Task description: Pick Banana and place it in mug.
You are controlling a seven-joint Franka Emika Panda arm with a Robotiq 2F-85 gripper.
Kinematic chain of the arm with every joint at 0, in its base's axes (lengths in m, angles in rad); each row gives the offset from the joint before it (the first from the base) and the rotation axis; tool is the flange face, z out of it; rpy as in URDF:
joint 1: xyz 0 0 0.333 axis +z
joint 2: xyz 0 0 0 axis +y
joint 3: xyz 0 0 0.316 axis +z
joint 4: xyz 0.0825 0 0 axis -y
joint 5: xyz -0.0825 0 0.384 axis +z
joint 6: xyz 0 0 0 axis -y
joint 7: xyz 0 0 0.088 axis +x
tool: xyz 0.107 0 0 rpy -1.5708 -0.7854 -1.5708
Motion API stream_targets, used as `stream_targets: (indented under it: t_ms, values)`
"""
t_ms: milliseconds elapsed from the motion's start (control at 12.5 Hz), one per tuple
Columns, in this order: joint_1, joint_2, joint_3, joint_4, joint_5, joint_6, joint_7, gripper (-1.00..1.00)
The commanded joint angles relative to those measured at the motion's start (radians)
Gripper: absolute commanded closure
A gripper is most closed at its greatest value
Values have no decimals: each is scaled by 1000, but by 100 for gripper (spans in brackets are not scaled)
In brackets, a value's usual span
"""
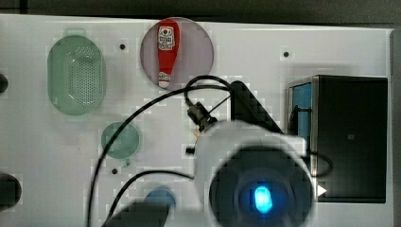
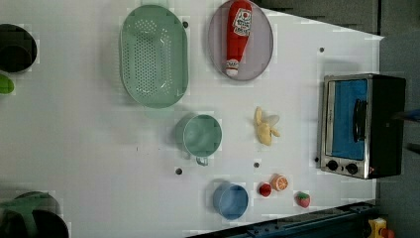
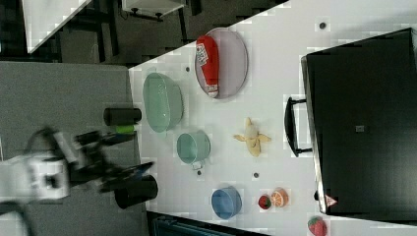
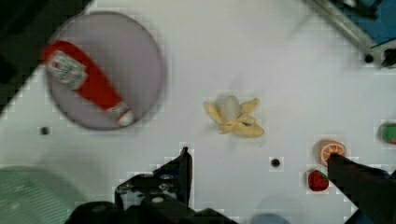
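The gripper hung spread wide and empty, its fingers cut off by the wrist view, above one peeled banana lying between one mug and the table's oven-side edge.

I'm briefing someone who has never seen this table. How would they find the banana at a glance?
In the left view, start at the toaster oven on the left view's right. On the white table between it and the teal mug lies the banana. It is pale yellow with its peel splayed open, unlike the small round orange slice and red strawberry nearby.
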Motion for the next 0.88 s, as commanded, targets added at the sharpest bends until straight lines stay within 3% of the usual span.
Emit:
stream_targets:
  t_ms: [80,400,880]
  values:
    - [-1,104,13,-169,0,113,-93,-100]
    - [0,207,23,-291,-2,378,-196,-100]
    - [0,418,18,-350,-2,609,-349,-100]
